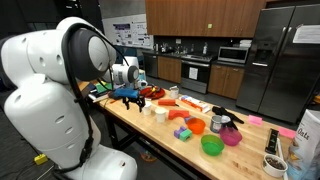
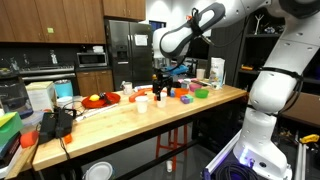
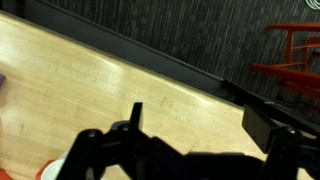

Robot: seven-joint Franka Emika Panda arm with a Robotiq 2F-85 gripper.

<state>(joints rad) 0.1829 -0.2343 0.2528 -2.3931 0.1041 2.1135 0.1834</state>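
Note:
My gripper [image 1: 131, 95] hangs a little above the far end of a long wooden table [image 1: 190, 145], next to a red plate [image 1: 151, 92]. It also shows in an exterior view [image 2: 160, 88] above a white cup [image 2: 142, 104] and an orange cup [image 2: 160, 96]. In the wrist view the gripper [image 3: 200, 125] is open, with only bare wooden tabletop [image 3: 110, 80] between the two dark fingers. It holds nothing. A small white and red edge [image 3: 52, 171] shows at the lower left of the wrist view.
Along the table lie two white cups [image 1: 161, 114], an orange piece [image 1: 170, 102], an orange cup [image 1: 197, 126], a green bowl [image 1: 212, 145] and a pink bowl [image 1: 231, 137]. A red plate with yellow fruit [image 2: 100, 99] and a black tool [image 2: 55, 124] sit further along. A red frame [image 3: 295, 50] stands beyond the table edge.

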